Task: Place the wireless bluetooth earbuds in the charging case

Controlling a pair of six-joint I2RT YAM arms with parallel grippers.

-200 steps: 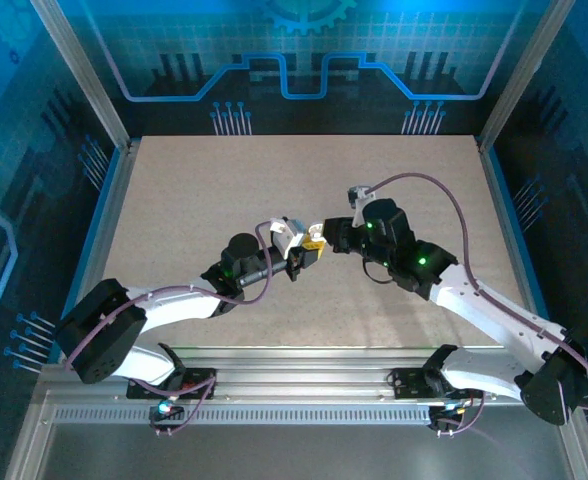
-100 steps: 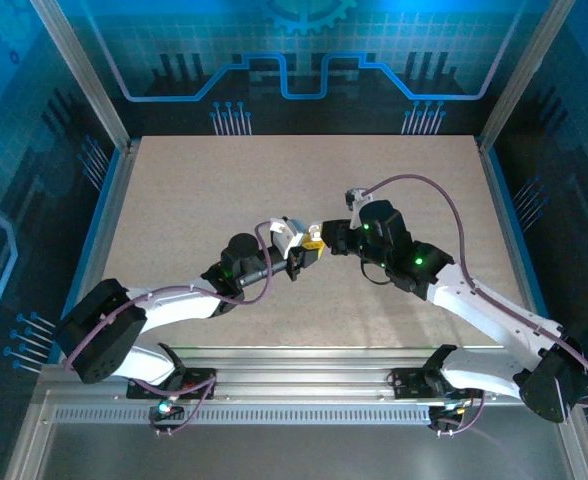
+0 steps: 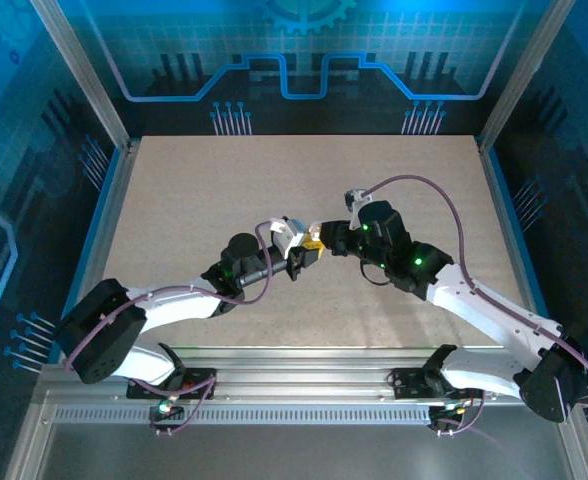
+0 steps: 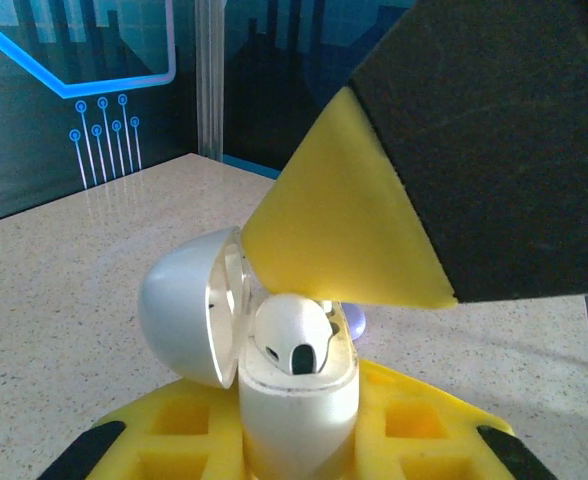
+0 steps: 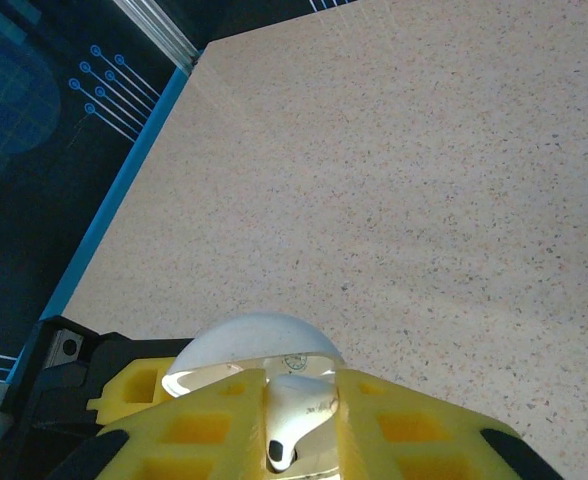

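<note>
My left gripper [image 4: 299, 435] is shut on the white charging case [image 4: 294, 400], holding it upright with its lid [image 4: 179, 310] swung open to the left. A white earbud [image 4: 294, 335] sits in the case's mouth. From above, my right gripper [image 5: 299, 425] has its yellow fingers [image 5: 414, 430] just above that earbud [image 5: 299, 410], with the open lid [image 5: 254, 340] just behind. One right finger [image 4: 344, 220] hangs over the case. In the top view the two grippers meet at the table's middle, left gripper [image 3: 300, 252] against right gripper [image 3: 318, 241].
A small pale lavender piece [image 4: 356, 320] shows at the case's far edge. Blue-lit walls border the table at the back and sides, and a metal rail runs along the front.
The right arm has edged a little toward the left gripper. The left arm has stayed put with the case.
</note>
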